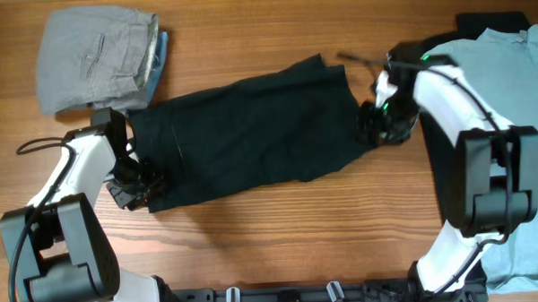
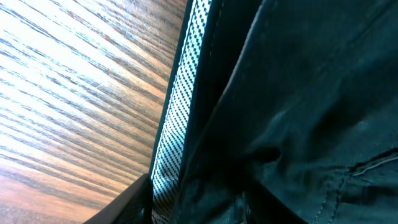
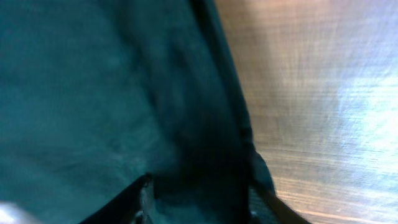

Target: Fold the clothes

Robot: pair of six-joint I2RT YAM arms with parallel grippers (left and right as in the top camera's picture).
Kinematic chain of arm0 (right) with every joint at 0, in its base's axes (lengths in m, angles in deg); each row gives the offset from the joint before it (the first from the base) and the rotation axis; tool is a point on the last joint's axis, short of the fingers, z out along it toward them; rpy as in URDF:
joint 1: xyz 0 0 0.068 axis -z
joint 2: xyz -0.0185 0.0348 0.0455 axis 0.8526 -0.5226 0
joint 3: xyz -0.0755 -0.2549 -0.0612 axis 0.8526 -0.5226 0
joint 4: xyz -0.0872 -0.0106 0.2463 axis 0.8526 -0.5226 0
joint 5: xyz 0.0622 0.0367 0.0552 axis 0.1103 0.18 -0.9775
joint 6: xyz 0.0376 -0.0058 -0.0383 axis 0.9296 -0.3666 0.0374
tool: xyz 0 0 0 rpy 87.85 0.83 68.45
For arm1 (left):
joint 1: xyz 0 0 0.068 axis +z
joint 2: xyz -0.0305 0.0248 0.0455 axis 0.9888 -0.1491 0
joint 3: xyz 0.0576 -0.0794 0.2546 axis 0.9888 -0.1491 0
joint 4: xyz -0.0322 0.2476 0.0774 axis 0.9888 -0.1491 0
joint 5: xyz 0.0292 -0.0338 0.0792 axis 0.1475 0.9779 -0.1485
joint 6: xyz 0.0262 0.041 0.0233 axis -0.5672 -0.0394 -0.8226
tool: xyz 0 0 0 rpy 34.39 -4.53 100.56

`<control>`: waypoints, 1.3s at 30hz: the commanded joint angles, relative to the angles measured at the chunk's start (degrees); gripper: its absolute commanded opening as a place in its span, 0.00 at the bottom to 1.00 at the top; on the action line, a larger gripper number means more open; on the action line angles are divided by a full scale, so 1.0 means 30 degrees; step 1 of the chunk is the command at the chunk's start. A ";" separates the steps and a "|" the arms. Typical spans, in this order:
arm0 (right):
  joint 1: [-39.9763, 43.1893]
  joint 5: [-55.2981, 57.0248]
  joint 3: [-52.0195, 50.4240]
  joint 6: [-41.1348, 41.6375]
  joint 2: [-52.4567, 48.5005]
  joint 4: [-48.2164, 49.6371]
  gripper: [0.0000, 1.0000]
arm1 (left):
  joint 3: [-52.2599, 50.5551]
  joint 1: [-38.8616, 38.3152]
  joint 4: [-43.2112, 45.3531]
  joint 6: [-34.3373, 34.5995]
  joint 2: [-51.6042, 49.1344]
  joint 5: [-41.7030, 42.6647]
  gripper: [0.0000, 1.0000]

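On a wooden bench [image 1: 281,249], seen from above, a black garment [image 1: 250,134] lies spread across the middle, long side running left to right, its edges rumpled and its right end slightly raised toward the far side. At the right edge, partly under the right arm, lies a pale blue garment [image 1: 518,79], unfolded. At the far left corner sits a folded grey garment [image 1: 91,59] on top of a blue item [image 1: 161,52].

The left hand [image 1: 136,187] is at the black garment's near left corner, and the right hand [image 1: 376,125] is at its right end; both are touching the cloth. The wrist views show dark fabric pressed close against each camera. In neither can I tell whether the fingers are clenched on the cloth or released. The left wrist view also shows a strip of checked trim [image 2: 177,118] along a hem.

The cloth looks light, soft and limp, so it will likely sag and crease wherever it is unsupported. Corners and hems at opposite ends seem the best places to take hold.
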 commanded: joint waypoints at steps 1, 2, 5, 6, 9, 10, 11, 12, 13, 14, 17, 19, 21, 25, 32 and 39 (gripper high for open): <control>0.0226 0.2973 -0.2645 0.2557 -0.0219 0.0940 0.33 | 0.1239 0.0051 -0.0393 -0.0984 -0.0153 0.0160 0.50; 0.0612 0.3147 -0.3461 0.3140 -0.0219 0.1370 0.26 | 0.1727 0.0051 -0.0714 -0.0976 -0.0153 0.0175 0.52; 0.2390 0.3133 -0.4131 0.3242 0.0051 -0.0007 0.25 | 0.4058 0.0051 -0.2259 -0.0984 -0.0138 0.0182 0.55; 0.2885 0.2987 -0.4000 0.2747 0.0525 -0.0182 0.32 | 0.4750 0.0044 -0.2463 -0.0976 -0.0138 0.0284 0.56; 0.3475 0.1253 -0.2914 0.1501 0.2113 0.0007 0.57 | 0.5311 0.0044 -0.0306 -0.0976 -0.0138 0.1851 0.66; 0.3490 0.0364 -0.2310 0.0648 0.2688 0.0335 0.64 | 0.5289 0.0029 0.0736 -0.0976 -0.0146 0.2244 0.70; 0.3490 0.0233 -0.1719 0.0612 0.3184 0.0583 0.75 | 0.5275 -0.0058 0.2295 -0.1020 -0.0146 0.2936 0.75; 0.3490 0.0233 -0.1486 0.0605 0.3373 0.0794 0.78 | 0.5275 -0.0160 0.3060 -0.1494 -0.0146 0.3570 0.77; 0.3490 0.0219 -0.1158 0.0605 0.3752 0.1617 0.82 | 0.5275 -0.0459 0.4291 -0.2637 -0.0233 0.4583 0.78; 0.3490 -0.0182 -0.1129 0.0583 0.3920 0.2652 0.86 | 0.5268 -0.0831 0.5158 -0.3475 -0.0423 0.4444 0.79; 0.3483 -0.2754 -0.1129 0.0226 0.3898 0.5406 0.86 | 0.5275 -0.1129 0.6615 -0.3949 -0.1916 0.3687 0.82; 0.3483 -0.3628 -0.1129 0.0124 0.3898 0.6455 0.86 | 0.5275 -0.1129 0.7665 -0.4124 -0.3235 0.3708 0.82; 0.3483 -0.3621 -0.1129 0.0117 0.3898 0.6688 0.85 | 0.5268 -0.1129 0.8437 -0.4466 -0.4204 0.3687 0.80; 0.3483 -0.3614 -0.1137 0.0087 0.3891 0.6725 0.87 | 0.5268 -0.1137 0.9653 -0.4459 -0.4670 0.3694 0.78; 0.3483 -0.3534 -0.1137 0.0102 0.3883 0.7752 0.87 | 0.5253 -0.1690 0.9377 -0.4452 -0.4685 0.5209 0.38; 0.3468 -0.1661 -0.1166 0.0146 0.3876 0.8590 0.86 | 0.5304 -0.1661 0.7650 -0.4371 -0.4328 0.5268 0.04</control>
